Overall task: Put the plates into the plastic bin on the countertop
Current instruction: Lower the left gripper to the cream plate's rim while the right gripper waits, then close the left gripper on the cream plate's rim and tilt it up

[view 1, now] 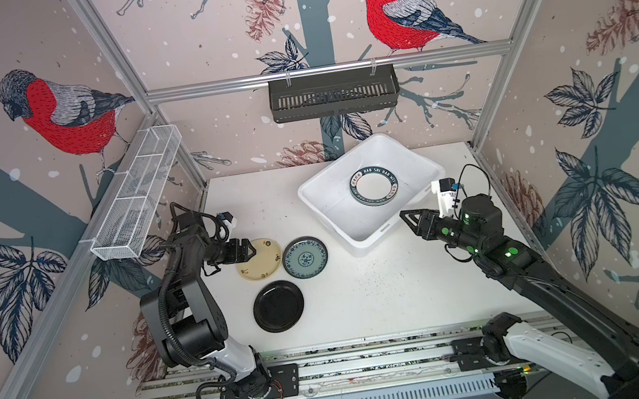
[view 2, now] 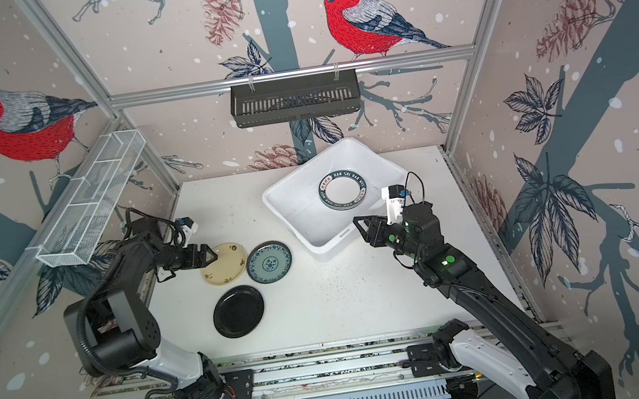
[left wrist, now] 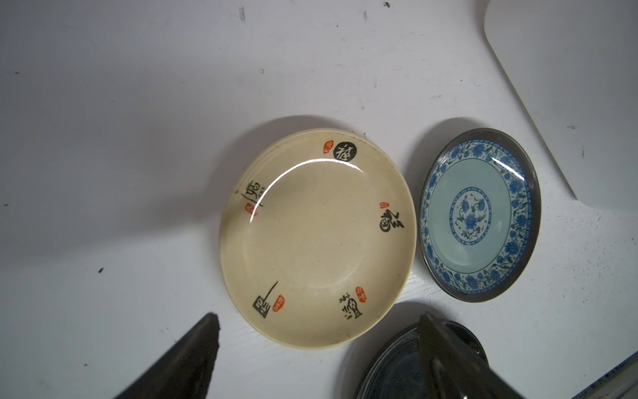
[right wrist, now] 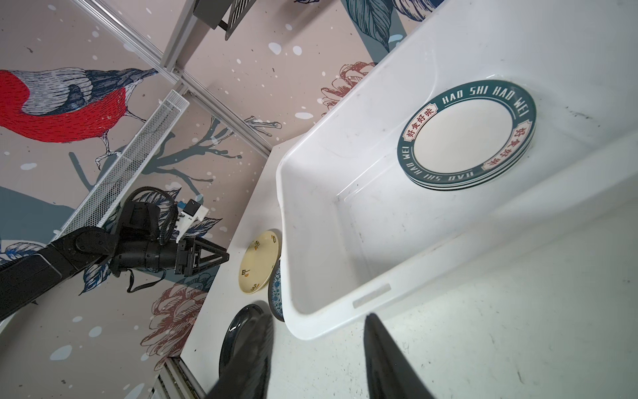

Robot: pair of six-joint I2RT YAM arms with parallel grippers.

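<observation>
You have lettered plates [view 1: 374,187] stacked in the plastic bin [view 1: 357,241]. The cream plate [view 1: 260,258], teal plate [view 1: 305,257] and black plate [view 1: 278,305] lie on the countertop [view 1: 384,292]. Your left gripper [view 1: 252,248], fingers apart, is over the cream plate's edge. Your right gripper [view 1: 404,215], apart and empty, is beside the bin.

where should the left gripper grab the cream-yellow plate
Take the cream-yellow plate by its raised rim on the side facing the left gripper, with one of the fingers inside the lip and one outside. It lies flat and face up, and the teal plate and black plate sit close on other sides.
</observation>
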